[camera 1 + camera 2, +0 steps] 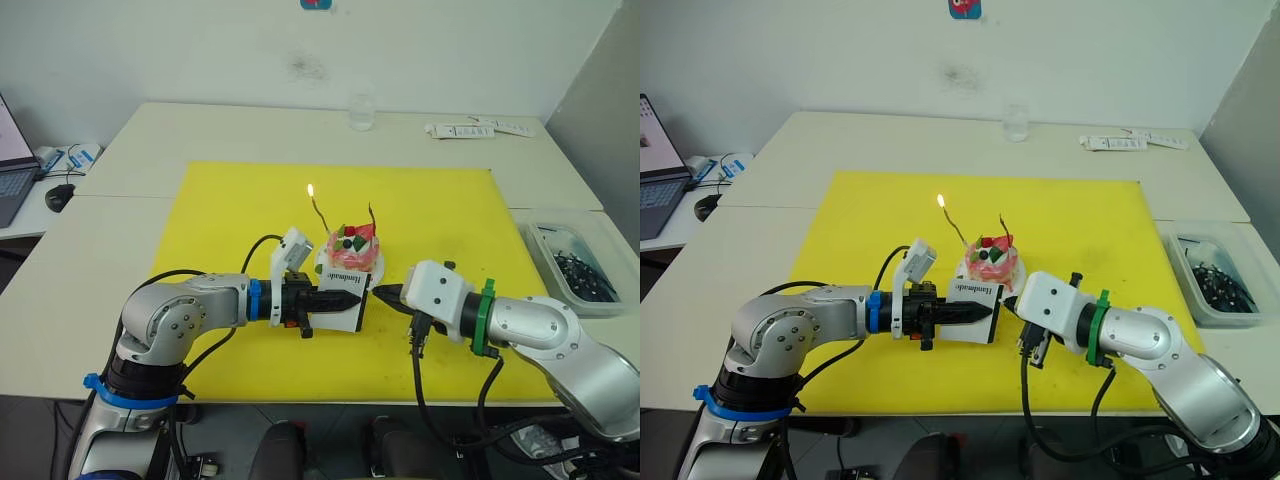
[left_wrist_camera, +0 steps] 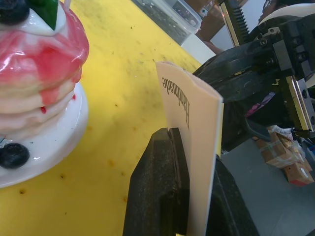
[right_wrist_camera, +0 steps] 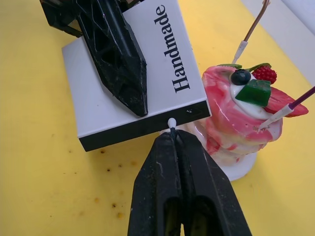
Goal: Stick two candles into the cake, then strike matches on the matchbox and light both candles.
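holding the matchbox (image 1: 341, 301) upright by its flat faces, the left hand (image 1: 347, 299) sits clamped on it just near of the cake (image 1: 350, 252), with the "handmade" edge turned up and the dark striking strip facing right. the cake stands on its white plate at the middle of the yellow mat (image 1: 230, 210), and both candles are already stuck in it: the left candle (image 1: 320, 213) carries a small flame (image 1: 311, 190), the right candle (image 1: 373, 214) is unlit. just right of the box, the right hand (image 3: 172, 139) has its fingers pinched together on a match (image 3: 172, 124), whose pale head pokes out at the tips and sits at the box's dark strip.

judging from this, the strike for the second candle is in hand. the risks look plain: the match is gripped very near its head, so a hard drag could snap it or let it flare against the fingers; a push too firm could twist the box in the left hand's grip or shove it into the plate. the lit flame is close above the working area, so a high sweep could brush it.
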